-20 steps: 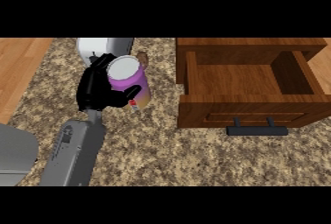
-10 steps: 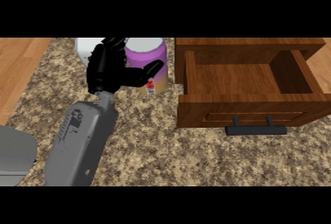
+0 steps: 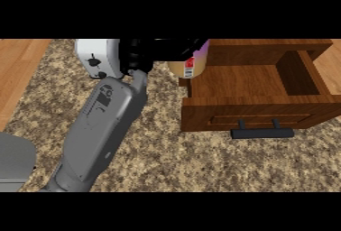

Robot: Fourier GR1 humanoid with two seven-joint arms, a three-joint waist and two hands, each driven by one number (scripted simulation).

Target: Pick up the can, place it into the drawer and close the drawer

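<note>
My left hand (image 3: 154, 49) is shut on the can (image 3: 191, 64), at the top of the head view. Black fingers cover most of the can. Its purple side, its tan end and a label strip show to the right of the fingers. The can hangs tilted over the left wall of the open wooden drawer (image 3: 248, 82). The drawer's inside is bare wood. Its front panel (image 3: 300, 116) faces me, with a black handle (image 3: 262, 133) below it. My right hand does not show.
A white appliance (image 3: 95, 57) stands just left of my left hand. The counter (image 3: 200, 162) is speckled brown stone, with a wood strip (image 3: 16, 72) along its left side. A grey piece of my left arm (image 3: 13, 158) shows at the lower left edge.
My left hand has lifted the can and carried it up and to the right, from the counter beside the white appliance to the drawer's left wall.
</note>
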